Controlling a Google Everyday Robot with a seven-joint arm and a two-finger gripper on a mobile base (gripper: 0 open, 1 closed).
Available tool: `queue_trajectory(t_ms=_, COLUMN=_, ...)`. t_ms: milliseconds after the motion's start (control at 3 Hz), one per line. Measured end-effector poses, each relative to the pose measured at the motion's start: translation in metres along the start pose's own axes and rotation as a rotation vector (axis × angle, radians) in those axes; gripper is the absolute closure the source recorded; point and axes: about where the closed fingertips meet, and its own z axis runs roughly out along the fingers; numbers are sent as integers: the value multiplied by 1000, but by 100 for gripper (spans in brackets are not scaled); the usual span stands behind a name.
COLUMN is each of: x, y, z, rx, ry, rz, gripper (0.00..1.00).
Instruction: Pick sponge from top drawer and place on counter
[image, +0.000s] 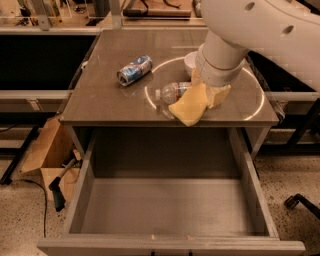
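Observation:
My gripper (209, 94) hangs over the front right part of the counter (110, 95), under the big white arm. It is shut on the pale yellow sponge (188, 107), which hangs tilted at the counter's front edge, just inside the thin white circle. I cannot tell whether the sponge's lower corner touches the counter. The top drawer (165, 207) is pulled fully open below the counter; its grey bottom is bare.
A crushed blue can (134, 70) lies on the counter's left middle. A clear plastic bottle (174, 91) lies just left of the sponge. A white bowl (190, 62) sits behind the arm. A cardboard box (47, 157) and a black-handled tool (59, 187) lie on the floor at left.

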Motion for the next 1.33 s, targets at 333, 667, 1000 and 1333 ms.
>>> queue_trajectory(t_ms=333, x=12, y=-9, z=7, rx=7, ry=16, rz=19, gripper=100)
queue_trajectory(t_ms=667, x=21, y=-13, z=18, rx=5, ry=24, rz=41, gripper=100)
queue_trajectory(t_ms=1000, x=26, y=-19, z=29, rx=-2, ry=30, rz=55, gripper=100)
queue_trajectory(t_ms=1333, x=26, y=-26, z=35, rx=-6, ry=29, rz=53, gripper=100)
